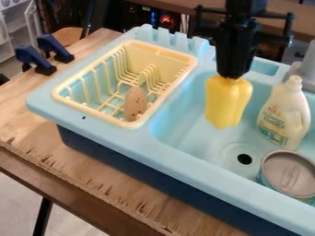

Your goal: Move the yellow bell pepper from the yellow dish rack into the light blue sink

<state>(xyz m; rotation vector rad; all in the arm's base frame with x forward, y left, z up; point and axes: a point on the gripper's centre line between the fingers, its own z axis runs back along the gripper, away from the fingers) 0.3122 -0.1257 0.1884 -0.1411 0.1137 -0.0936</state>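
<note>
Our tool [231, 76] grips the top of the yellow toy [227, 102], closed to its width over the sink [186, 125]; we should hold it firmly, clear of the bottle [285, 110].

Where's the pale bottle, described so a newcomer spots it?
Find the blue sink, then look inside at the picture's right. The cream bottle sits behind the round tin. Its narrow neck sets it apart from that grey-topped tin and the yellow thing in the gripper.
</note>
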